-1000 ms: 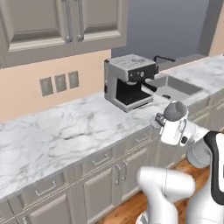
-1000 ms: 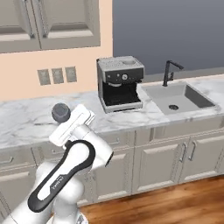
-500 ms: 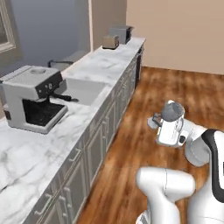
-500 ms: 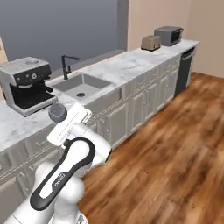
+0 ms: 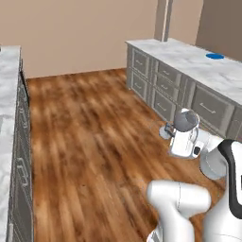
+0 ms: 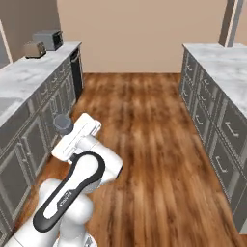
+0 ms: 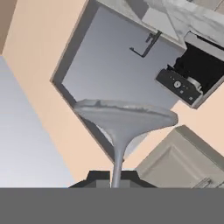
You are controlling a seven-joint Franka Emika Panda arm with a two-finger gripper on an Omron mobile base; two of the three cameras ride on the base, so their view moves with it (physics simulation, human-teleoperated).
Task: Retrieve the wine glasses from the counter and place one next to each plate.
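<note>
My base has turned since the earlier frames: the coffee machine and sink that stood ahead of me are gone from both base views, and I now face open wooden floor (image 6: pixel 144 144) running between two cabinet runs. This is a shift of the cameras, not of the fixtures.

Largest first. The island (image 5: pixel 198 61), marble-topped over grey drawers, stands to my right in the left base view. The counter (image 6: pixel 29 82) I took from runs along my left in the right base view, with a toaster (image 6: pixel 47 39) at its far end. My arm is folded close to the base.

On the island's far surface sits the blue plate (image 5: pixel 215 56), well apart from me. I cannot find the second plate.

My gripper (image 7: pixel 114 177) is closed on the stem of a wine glass (image 7: pixel 124 118); in the hand view the stem runs down between the finger tips and the round foot faces the camera. The bowl itself I cannot make out. In the left base view the hand (image 5: pixel 184 137) is held level, above floor.

Judgement: the step in hand is the carry to the island. To do it well I should keep the grip firm on the thin stem, hold the wrist steady while driving, stop square to the blue plate, and lower the glass beside it, foot flat, clear of the rim.
</note>
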